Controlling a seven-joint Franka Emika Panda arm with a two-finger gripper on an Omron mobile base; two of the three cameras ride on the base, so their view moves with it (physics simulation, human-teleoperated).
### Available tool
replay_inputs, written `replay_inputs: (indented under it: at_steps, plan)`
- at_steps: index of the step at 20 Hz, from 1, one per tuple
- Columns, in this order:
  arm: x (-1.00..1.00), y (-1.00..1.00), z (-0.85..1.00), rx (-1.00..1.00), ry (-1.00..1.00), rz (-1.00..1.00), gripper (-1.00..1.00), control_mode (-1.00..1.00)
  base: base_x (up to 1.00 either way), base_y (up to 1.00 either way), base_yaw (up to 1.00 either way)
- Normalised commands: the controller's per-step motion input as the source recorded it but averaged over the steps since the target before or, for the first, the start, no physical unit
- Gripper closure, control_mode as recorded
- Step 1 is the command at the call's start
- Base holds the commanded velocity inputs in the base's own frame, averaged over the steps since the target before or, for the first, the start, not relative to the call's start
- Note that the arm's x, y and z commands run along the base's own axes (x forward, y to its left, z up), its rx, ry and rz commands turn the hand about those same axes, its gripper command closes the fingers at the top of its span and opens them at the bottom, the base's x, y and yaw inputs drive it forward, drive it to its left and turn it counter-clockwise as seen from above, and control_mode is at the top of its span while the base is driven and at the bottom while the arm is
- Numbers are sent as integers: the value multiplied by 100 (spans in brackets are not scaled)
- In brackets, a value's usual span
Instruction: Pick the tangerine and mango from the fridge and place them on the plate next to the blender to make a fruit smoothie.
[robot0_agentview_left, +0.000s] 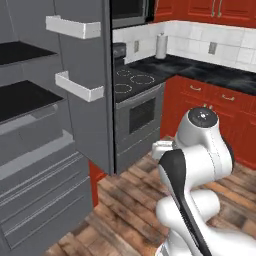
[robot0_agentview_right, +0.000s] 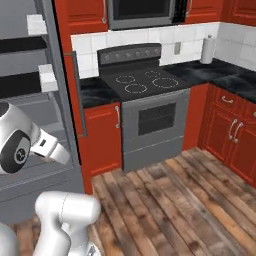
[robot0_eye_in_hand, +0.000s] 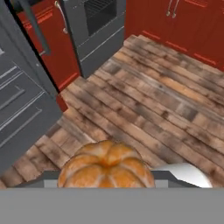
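From my right base camera I see the open grey fridge (robot0_agentview_right: 55, 100) at far left, white door bins (robot0_agentview_right: 47, 78) on its door. My white arm (robot0_agentview_right: 30, 145) bends in front of it. Farther right, a grey stove (robot0_agentview_right: 145, 100) sits between red cabinets (robot0_agentview_right: 102, 135), microwave (robot0_agentview_right: 142, 12) above, wood floor (robot0_agentview_right: 175, 200) near.

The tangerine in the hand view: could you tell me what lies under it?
Below the tangerine is wooden floor; the patch straight beneath it is covered by the fruit.
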Motion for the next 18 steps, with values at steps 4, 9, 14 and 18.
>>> replay_inputs:
  at_steps: [4,9,14,18]
  plan:
    - [0,0,0,0,0,0,100,100,-16,-3,-87]
    - [0,0,0,0,0,0,100,100,0,-24,-84]
    - [0,0,0,0,0,0,100,100,6,-42,-78]
    - [0,0,0,0,0,0,100,100,44,-59,-68]
